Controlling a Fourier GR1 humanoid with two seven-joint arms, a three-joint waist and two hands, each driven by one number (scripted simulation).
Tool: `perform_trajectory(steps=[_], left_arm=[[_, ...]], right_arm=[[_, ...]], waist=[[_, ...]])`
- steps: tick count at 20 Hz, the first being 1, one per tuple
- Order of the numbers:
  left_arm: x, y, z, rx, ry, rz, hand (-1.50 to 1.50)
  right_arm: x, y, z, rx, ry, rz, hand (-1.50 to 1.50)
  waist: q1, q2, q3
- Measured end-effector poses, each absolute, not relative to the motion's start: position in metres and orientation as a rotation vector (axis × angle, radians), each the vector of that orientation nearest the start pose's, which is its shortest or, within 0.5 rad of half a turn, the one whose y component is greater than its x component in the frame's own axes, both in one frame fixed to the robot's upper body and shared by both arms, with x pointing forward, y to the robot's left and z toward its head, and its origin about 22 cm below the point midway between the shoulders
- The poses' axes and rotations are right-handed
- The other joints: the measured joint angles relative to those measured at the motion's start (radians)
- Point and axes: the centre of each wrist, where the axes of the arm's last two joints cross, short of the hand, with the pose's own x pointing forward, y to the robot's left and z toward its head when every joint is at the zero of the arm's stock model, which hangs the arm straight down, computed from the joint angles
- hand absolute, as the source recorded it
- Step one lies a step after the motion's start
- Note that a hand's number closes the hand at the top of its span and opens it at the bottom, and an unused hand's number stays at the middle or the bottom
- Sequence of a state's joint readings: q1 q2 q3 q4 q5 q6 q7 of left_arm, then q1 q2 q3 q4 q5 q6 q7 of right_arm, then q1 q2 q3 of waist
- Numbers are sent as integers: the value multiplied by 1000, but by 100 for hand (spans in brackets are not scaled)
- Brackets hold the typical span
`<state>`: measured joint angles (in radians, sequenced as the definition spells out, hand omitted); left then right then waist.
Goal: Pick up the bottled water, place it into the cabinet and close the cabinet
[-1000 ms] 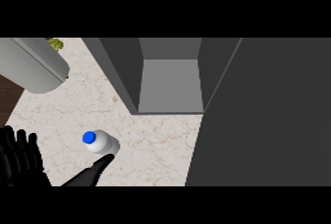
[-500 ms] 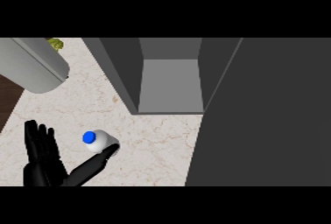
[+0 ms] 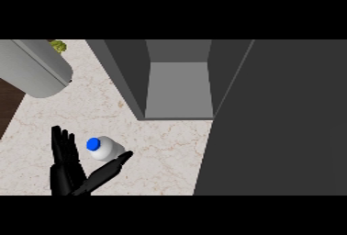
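Bottle [image 3: 106, 149] between fingers and thumb of left hand [image 3: 68, 170], lower left.
Fingers straight and spread just left of the bottle, thumb stretched along its lower right; nothing clasped. It sits on the counter [image 3: 159, 153], below-left of the open cabinet [image 3: 176, 89].

Left hand [image 3: 66, 176] has moved in beside bottled water [image 3: 105, 149].
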<state>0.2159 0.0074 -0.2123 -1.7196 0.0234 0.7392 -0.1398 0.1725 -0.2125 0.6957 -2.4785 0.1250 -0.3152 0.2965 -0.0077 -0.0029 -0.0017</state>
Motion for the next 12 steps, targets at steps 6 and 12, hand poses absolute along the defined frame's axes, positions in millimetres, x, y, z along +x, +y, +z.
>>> perform_trajectory(steps=[6,12], left_arm=[[198,194,-38,484,-1576,478,-150],[201,197,-69,480,-1559,491,-150]], right_arm=[[106,-151,164,331,-1928,177,-150],[105,-147,163,335,-1924,176,-150]], waist=[[-1,1,0],[-1,1,0]])
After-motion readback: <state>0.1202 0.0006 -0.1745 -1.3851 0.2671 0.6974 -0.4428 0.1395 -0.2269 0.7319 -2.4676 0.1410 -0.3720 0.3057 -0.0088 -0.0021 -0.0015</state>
